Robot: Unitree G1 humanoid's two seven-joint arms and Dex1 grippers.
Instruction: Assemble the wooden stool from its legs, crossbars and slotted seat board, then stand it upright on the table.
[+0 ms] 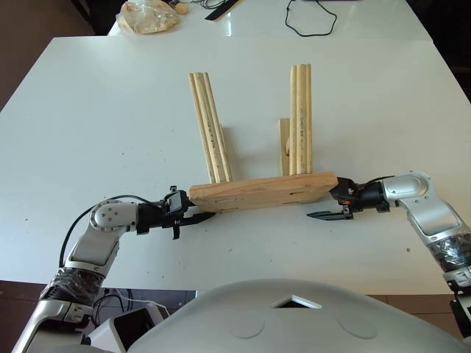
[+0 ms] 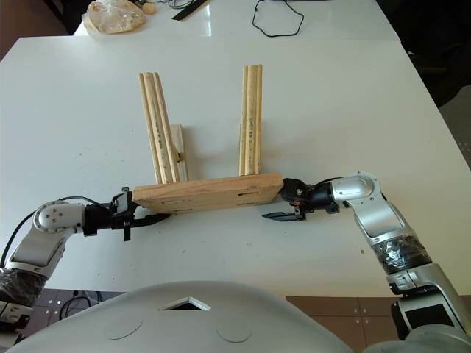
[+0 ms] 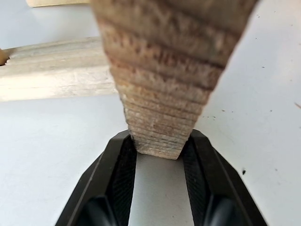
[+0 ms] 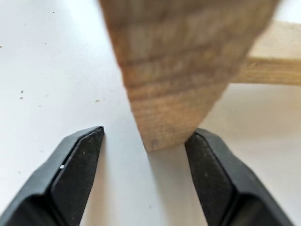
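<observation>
The wooden stool lies on its side on the white table (image 1: pixel 96 110). Its slotted seat board (image 1: pixel 261 191) stands on edge nearest me, and two bundles of legs (image 1: pixel 212 129) (image 1: pixel 300 118) point away across the table. A short crossbar (image 1: pixel 284 145) shows between them. My left gripper (image 1: pixel 193 210) is shut on the board's left end; in the left wrist view both fingers (image 3: pixel 120 174) press the board (image 3: pixel 160 94). At the board's right end (image 4: pixel 183 70), my right gripper (image 1: pixel 330 200) stands open, with one finger (image 4: pixel 211 165) at the wood and the other (image 4: pixel 77 160) apart from it.
A plastic bag of food (image 1: pixel 149 16) lies at the far left corner, with a black cable (image 1: pixel 309 20) and a dark object (image 1: pixel 221 7) along the far edge. Bare tabletop spreads left and right of the stool. The table's front edge runs just under my arms.
</observation>
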